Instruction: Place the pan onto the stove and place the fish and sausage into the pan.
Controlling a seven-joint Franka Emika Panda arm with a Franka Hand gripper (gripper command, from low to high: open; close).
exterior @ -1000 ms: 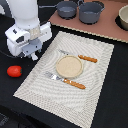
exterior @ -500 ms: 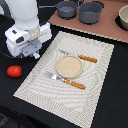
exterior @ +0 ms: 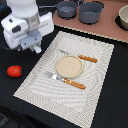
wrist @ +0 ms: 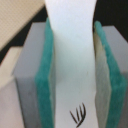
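— Two teal pads are pressing in on something white; what are you holding?

— I am clamping my fingers (wrist: 70, 75) on the fish (wrist: 70, 55), its white body filling the gap between the pads, dark tail marks showing near one end.

— Where are you hanging?

— I am hovering over the dark tabletop (exterior: 107, 90) at the exterior view's left, just beside the striped placemat (exterior: 95, 60).

— And the rest?

— The sausage (exterior: 14, 71) is lying red on the tabletop, near me. The pan (exterior: 66, 8) is sitting on the stove (exterior: 107, 27), beside the deeper grey pot (exterior: 91, 11). A tan plate (exterior: 68, 65) is resting on the placemat between two orange-handled utensils.
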